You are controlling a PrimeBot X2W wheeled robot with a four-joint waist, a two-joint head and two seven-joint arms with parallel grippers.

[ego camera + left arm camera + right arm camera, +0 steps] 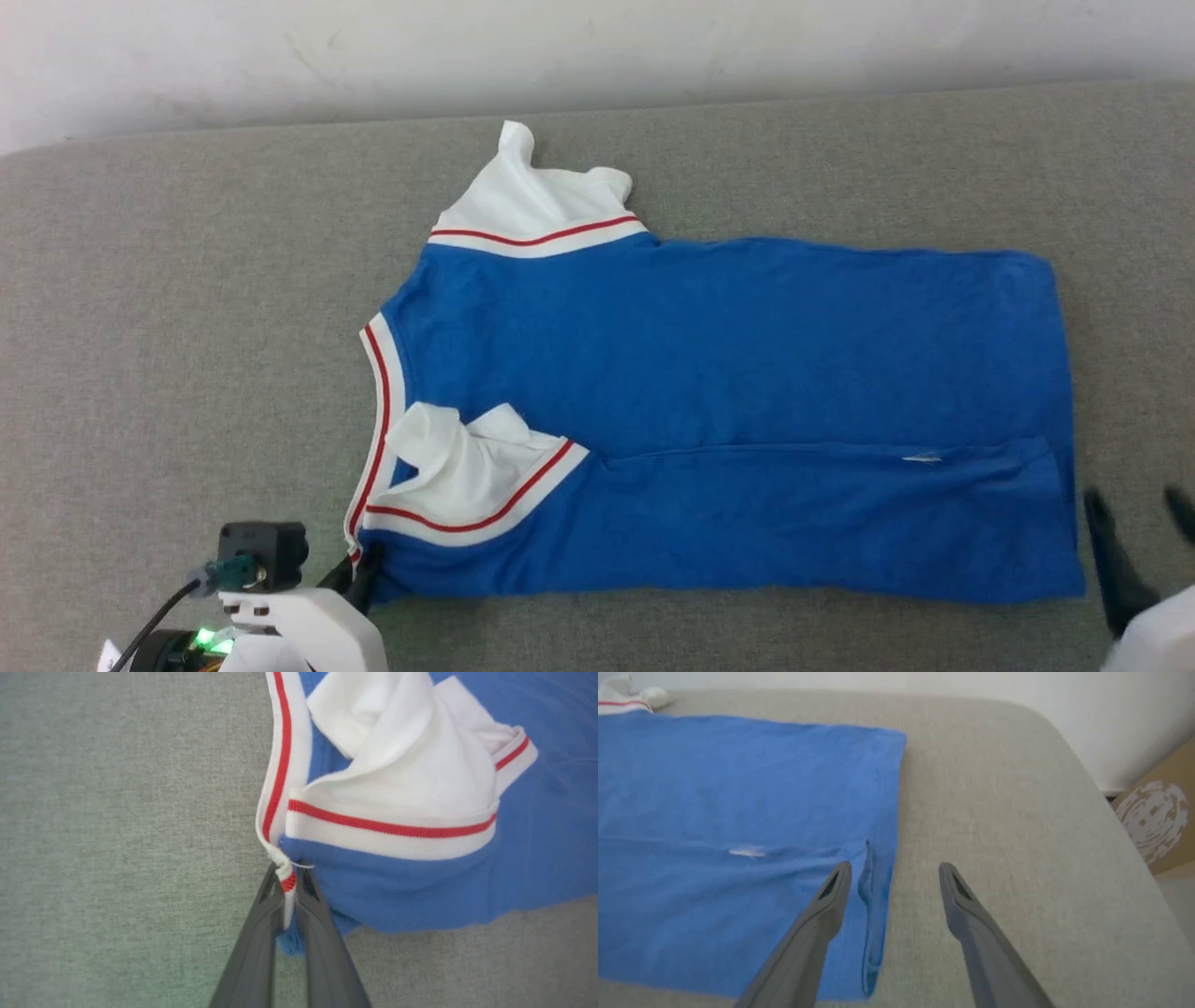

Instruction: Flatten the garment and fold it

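My L claw point(287, 879) is clenched on the striped neck trim of the shirt point(728, 373), at its near L corner. My R claw point(894, 872) is spread wide w/ nothing in it, by the hem's near corner: one finger over blue cloth, the other over the grey pad point(187, 327). Shirt lies flat on the pad, neck to my L, near side folded in, white sleeve on top.
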